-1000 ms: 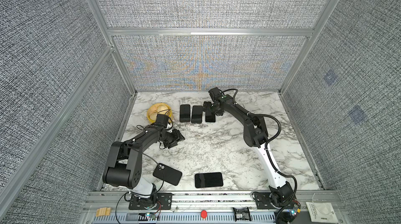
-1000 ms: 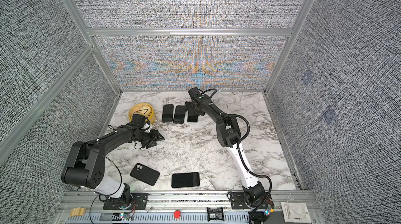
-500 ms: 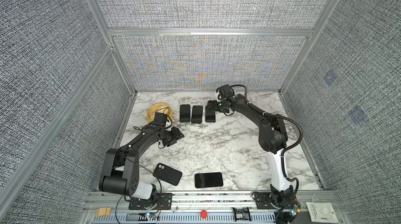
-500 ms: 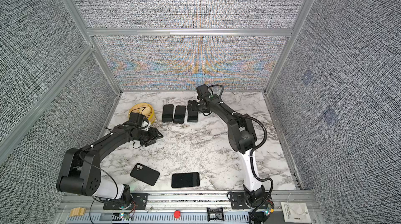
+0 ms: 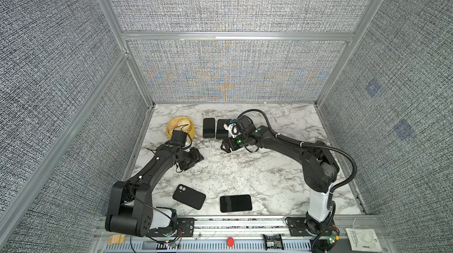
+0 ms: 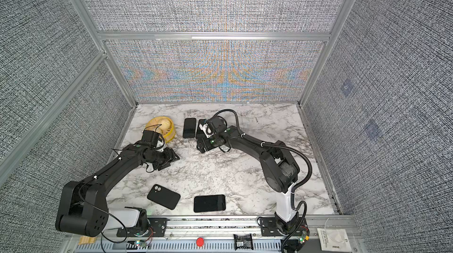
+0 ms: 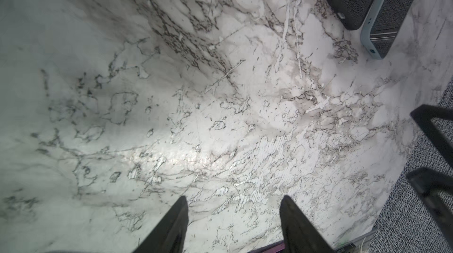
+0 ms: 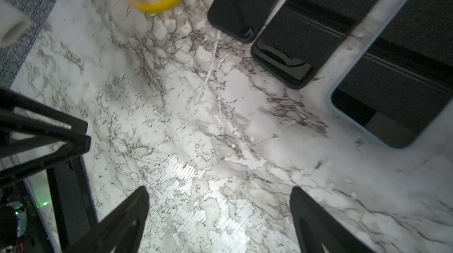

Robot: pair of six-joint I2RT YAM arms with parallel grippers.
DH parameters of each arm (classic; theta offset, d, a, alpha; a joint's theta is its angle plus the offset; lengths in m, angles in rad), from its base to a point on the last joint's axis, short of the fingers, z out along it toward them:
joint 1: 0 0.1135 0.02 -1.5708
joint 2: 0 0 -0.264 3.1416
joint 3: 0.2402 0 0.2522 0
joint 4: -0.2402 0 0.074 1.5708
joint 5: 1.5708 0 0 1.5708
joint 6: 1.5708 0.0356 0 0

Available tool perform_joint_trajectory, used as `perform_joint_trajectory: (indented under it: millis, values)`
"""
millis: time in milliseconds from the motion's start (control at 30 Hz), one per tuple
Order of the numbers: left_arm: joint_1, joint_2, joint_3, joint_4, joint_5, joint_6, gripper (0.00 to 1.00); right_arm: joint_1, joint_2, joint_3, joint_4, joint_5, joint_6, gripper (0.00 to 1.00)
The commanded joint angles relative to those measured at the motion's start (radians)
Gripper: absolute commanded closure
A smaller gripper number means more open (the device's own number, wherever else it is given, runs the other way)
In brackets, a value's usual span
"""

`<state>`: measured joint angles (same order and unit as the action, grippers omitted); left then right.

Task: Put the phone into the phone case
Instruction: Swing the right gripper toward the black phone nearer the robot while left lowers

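1. Nearest the front rail, a black phone case lies back up on the marble table, with its camera cutout showing. It sits left of centre in both top views.
2. Just to its right, not touching it, the phone lies flat with its dark screen up. Both items are well apart from the grippers.
3. Farther in, the left gripper hangs low over bare marble, left of the middle. The left wrist view shows its fingers spread, with nothing between them.
4. Across from it and slightly farther back is the right gripper. In the right wrist view its fingers stand wide apart over bare marble and hold nothing.
5. Toward the back wall, a yellow bowl sits behind the left gripper.
6. Beside the bowl, the right wrist view shows three dark handsets lying side by side. The right arm covers part of this row in both top views.
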<state>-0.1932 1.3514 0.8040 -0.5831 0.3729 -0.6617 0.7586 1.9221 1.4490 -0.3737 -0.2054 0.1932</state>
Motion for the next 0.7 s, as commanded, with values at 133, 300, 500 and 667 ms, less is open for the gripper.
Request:
perform_joint_trajectory:
  millis: [133, 300, 500, 667]
  values:
    - [0.061, -0.092, -0.047, -0.101, -0.089, -0.051, 0.39, 0.196, 0.014, 0.007, 0.030, 0.130, -0.089, 0.22]
    - [0.126, -0.165, -0.105, -0.117, -0.106, -0.090, 0.39, 0.314, 0.076, 0.064, 0.035, 0.172, -0.142, 0.24]
    - [0.168, -0.224, -0.134, -0.123, -0.146, -0.120, 0.39, 0.409, 0.134, 0.087, 0.053, 0.225, -0.208, 0.26]
    - [0.187, -0.249, -0.158, -0.087, -0.155, -0.119, 0.39, 0.420, 0.117, -0.001, 0.174, 0.265, -0.249, 0.25]
